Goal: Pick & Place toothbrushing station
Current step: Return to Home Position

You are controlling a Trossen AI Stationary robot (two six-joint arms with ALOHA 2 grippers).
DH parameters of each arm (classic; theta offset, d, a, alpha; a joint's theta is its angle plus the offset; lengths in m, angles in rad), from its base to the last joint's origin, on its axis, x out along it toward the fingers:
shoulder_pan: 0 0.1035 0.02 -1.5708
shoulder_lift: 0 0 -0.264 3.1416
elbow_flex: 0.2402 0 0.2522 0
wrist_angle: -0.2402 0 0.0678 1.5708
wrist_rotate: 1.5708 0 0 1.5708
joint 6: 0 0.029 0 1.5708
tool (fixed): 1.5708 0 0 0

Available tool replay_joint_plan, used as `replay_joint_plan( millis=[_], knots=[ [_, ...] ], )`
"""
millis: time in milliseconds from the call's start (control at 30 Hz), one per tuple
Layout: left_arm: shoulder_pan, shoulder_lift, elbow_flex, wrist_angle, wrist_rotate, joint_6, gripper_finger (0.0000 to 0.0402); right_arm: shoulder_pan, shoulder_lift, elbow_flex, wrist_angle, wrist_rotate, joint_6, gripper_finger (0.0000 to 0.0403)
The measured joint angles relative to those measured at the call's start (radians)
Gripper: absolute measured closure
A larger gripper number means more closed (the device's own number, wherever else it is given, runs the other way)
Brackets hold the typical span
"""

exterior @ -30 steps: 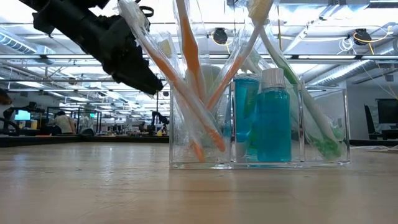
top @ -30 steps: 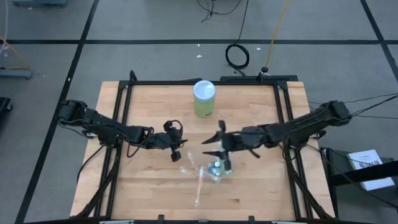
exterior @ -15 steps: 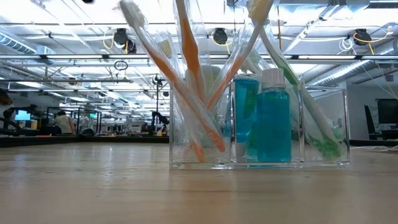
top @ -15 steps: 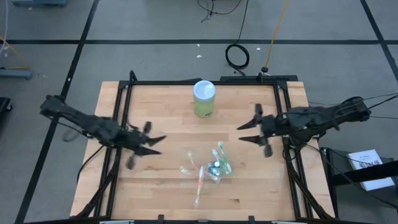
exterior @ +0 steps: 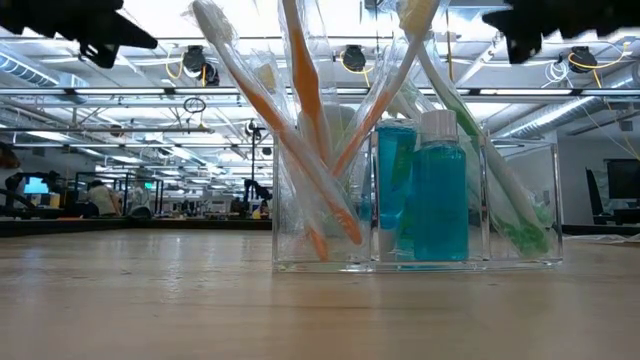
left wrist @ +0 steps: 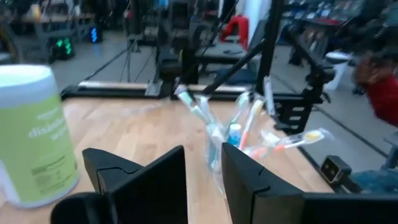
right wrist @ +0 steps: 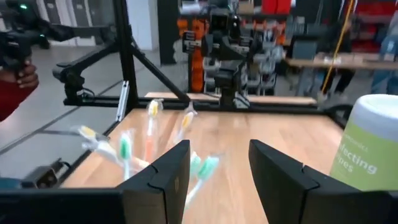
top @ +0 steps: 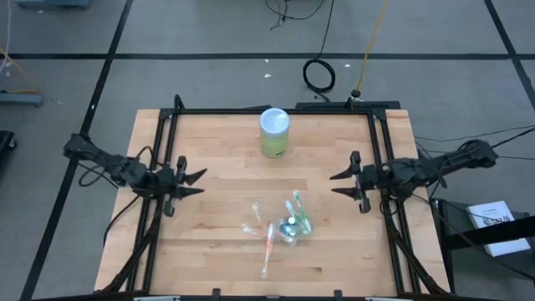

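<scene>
The clear organizer (top: 288, 227) stands near the front middle of the desk (top: 217, 142), well apart from both arms. Seen from the low view, its left-hand section holds orange toothbrushes (exterior: 305, 100) leaning crosswise and poking out above the rim. The middle section holds a blue bottle (exterior: 440, 205) with a white cap, and the right-hand one holds green toothbrushes (exterior: 505, 200). The left arm (top: 125, 170) hangs over the desk's left edge and the right arm (top: 418, 170) over its right edge, each with jaws spread and holding nothing, while a green canister (top: 274, 132) stands at the back middle.

Wooden table (top: 209, 234): organizer (top: 288, 232), canister (top: 274, 132)
</scene>
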Motion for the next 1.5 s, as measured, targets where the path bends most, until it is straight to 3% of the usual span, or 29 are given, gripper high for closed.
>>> replay_joint_plan(
  millis=[100, 233, 433, 800, 967, 1067, 1200, 1367, 1500],
  knots=[
    [0.000, -0.055, -0.056, 0.010, 0.006, 0.017, 0.0380, -0.002, -0.049, -0.146, 0.186, 0.002, -0.050, 0.0248],
    [0.001, -0.111, -0.114, 0.011, -0.069, 0.009, 0.0380, -0.021, -0.106, -0.303, 0.431, 0.017, -0.085, 0.0248],
    [0.001, -0.188, -0.184, 0.044, -0.082, 0.027, 0.0380, -0.075, -0.166, -0.416, 0.570, 0.074, -0.063, 0.0248],
    [0.001, -0.336, -0.215, -0.054, -0.154, 0.061, 0.0380, -0.230, -0.168, -0.420, 0.537, 0.069, -0.079, 0.0248],
    [0.003, -0.333, -0.171, -0.131, -0.202, 0.017, 0.0380, -0.301, -0.202, -0.420, 0.493, -0.035, -0.077, 0.0248],
    [0.003, -0.332, -0.172, -0.138, -0.211, 0.015, 0.0380, -0.333, -0.249, -0.420, 0.433, -0.041, -0.074, 0.0248],
    [0.003, -0.332, -0.172, -0.123, -0.202, 0.007, 0.0380, -0.370, -0.323, -0.421, 0.343, -0.051, -0.064, 0.0248],
    [0.003, -0.332, -0.173, -0.096, -0.103, 0.020, 0.0380, -0.405, -0.407, -0.410, 0.262, -0.124, -0.044, 0.0248],
    [0.005, -0.316, -0.237, 0.028, -0.105, 0.042, 0.0380, -0.423, -0.446, -0.405, 0.240, -0.173, -0.025, 0.0248]
  ],
)
